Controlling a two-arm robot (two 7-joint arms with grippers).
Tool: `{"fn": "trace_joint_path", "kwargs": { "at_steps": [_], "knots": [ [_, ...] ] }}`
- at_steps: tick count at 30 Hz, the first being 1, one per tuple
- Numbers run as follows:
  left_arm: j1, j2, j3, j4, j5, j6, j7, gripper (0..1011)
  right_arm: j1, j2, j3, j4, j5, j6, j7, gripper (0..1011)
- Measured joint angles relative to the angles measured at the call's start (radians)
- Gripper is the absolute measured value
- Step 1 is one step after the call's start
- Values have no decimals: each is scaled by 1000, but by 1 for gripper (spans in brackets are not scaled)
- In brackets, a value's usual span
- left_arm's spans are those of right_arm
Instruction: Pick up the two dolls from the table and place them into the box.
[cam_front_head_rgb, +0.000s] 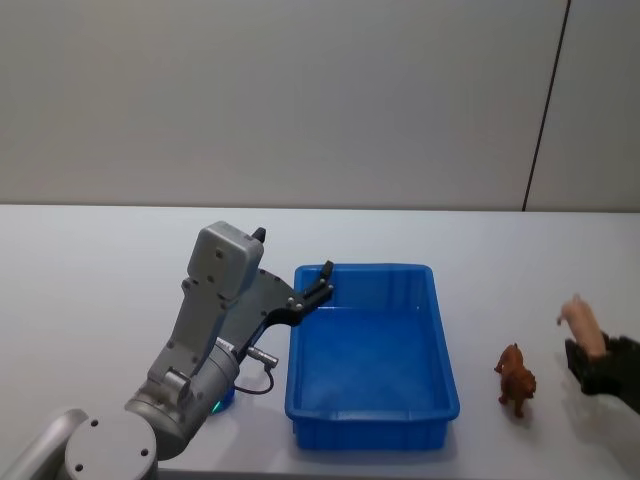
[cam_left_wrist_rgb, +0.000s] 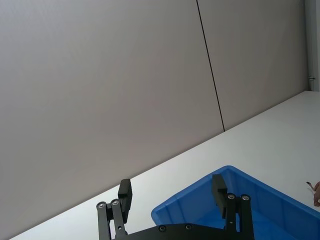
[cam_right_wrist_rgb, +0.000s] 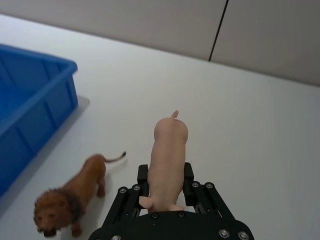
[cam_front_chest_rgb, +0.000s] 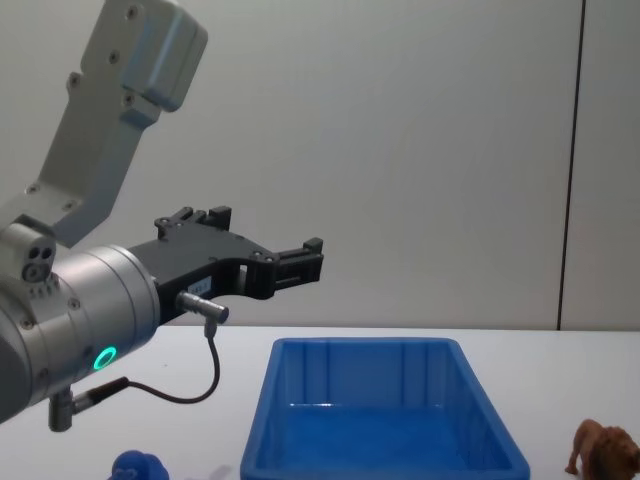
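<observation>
The brown lion doll (cam_front_head_rgb: 515, 377) stands on the white table to the right of the blue box (cam_front_head_rgb: 370, 350); it also shows in the right wrist view (cam_right_wrist_rgb: 75, 197) and the chest view (cam_front_chest_rgb: 603, 452). My right gripper (cam_front_head_rgb: 592, 362) is at the table's right edge, shut on the pale pinkish-beige doll (cam_right_wrist_rgb: 167, 155), which it holds lifted off the table (cam_front_head_rgb: 583, 325). My left gripper (cam_front_head_rgb: 322, 283) hangs open above the box's far left corner, nothing between its fingers (cam_left_wrist_rgb: 220, 192). The box holds nothing.
A small round blue toy (cam_front_chest_rgb: 138, 467) lies on the table beside the left arm's base, left of the box. White tabletop stretches behind the box to a grey wall.
</observation>
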Motion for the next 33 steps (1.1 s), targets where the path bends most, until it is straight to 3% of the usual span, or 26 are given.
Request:
{"fn": "trace_joint_path", "kwargs": {
  "at_steps": [6, 16, 24, 33],
  "knots": [
    [0, 0, 0, 0, 0, 0, 0, 1003, 24, -10, -2, -15, -5, -34, 17, 362],
    [0, 0, 0, 0, 0, 0, 0, 1003, 99, -47, -26, -25, -21, -62, 104, 362],
    [0, 0, 0, 0, 0, 0, 0, 1003, 153, -82, -57, -13, -46, -56, 186, 362],
    [0, 0, 0, 0, 0, 0, 0, 1003, 214, -137, -111, 25, -90, -12, 286, 362]
  ]
}}
